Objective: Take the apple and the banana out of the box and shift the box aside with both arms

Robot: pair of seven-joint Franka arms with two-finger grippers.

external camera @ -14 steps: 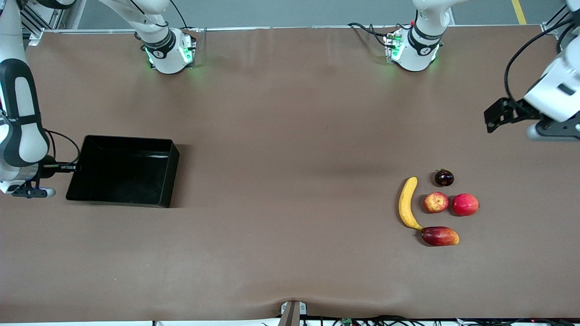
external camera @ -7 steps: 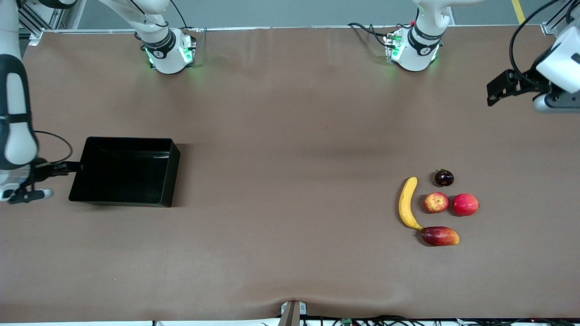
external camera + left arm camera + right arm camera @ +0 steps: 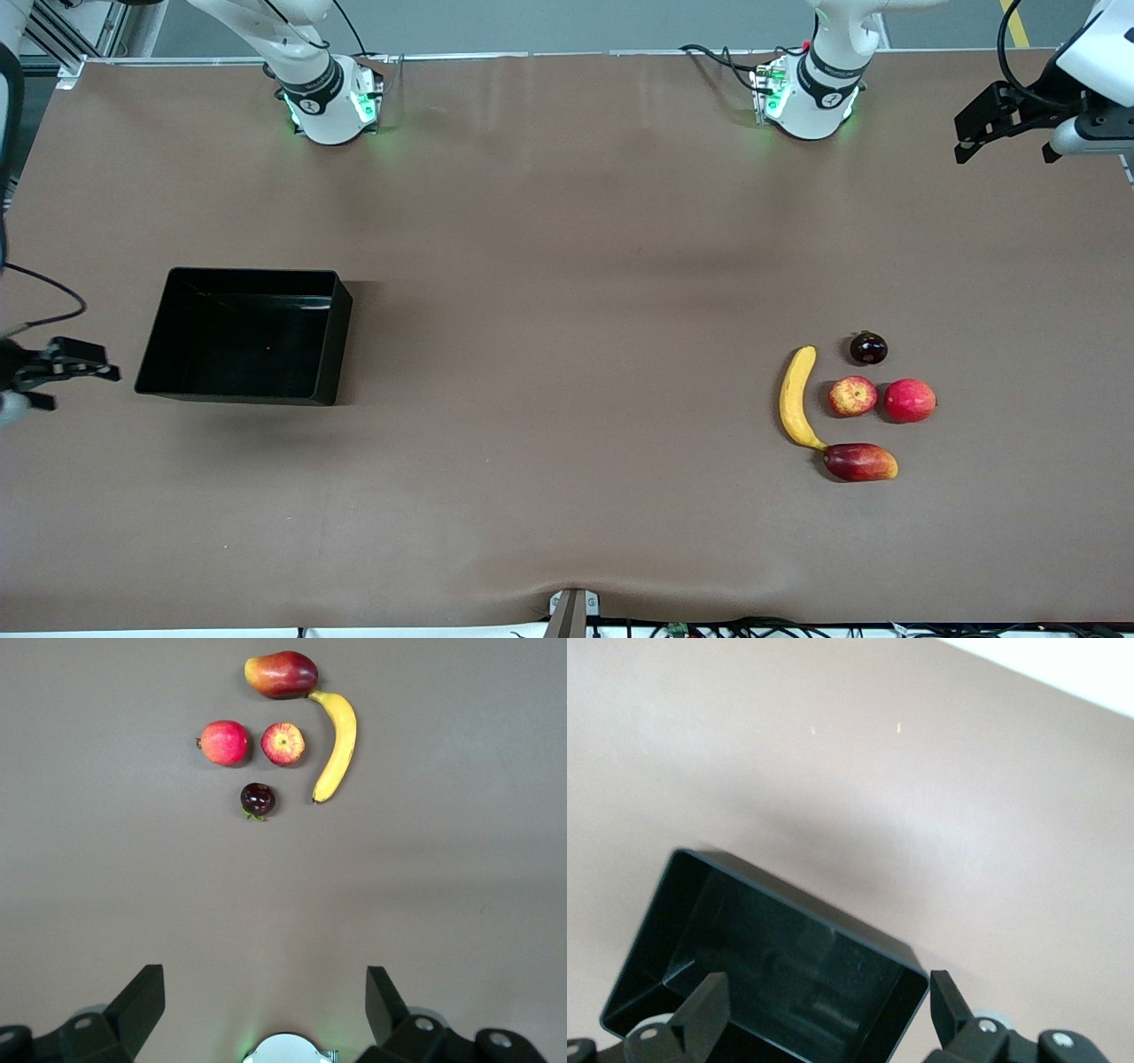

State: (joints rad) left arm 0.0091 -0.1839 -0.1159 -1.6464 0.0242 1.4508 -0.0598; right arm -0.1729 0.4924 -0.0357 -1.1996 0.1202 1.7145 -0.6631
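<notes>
Right claw (image 3: 66,372) let go of box (image 3: 244,337), now open; left claw (image 3: 266,1005) open too.

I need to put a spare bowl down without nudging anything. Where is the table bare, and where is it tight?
The widest bare stretch lies between the black tray and the banana. The strip nearer the front camera than both is also free. It is crowded around the banana, apple, plain red fruit, dark round fruit and oblong fruit.

The right end effector (image 3: 84,368) hangs well up at the right arm's end of the worktop, fingers spread apart. The left end effector (image 3: 1005,133) hovers high at the left arm's end, fingers wide too.
</notes>
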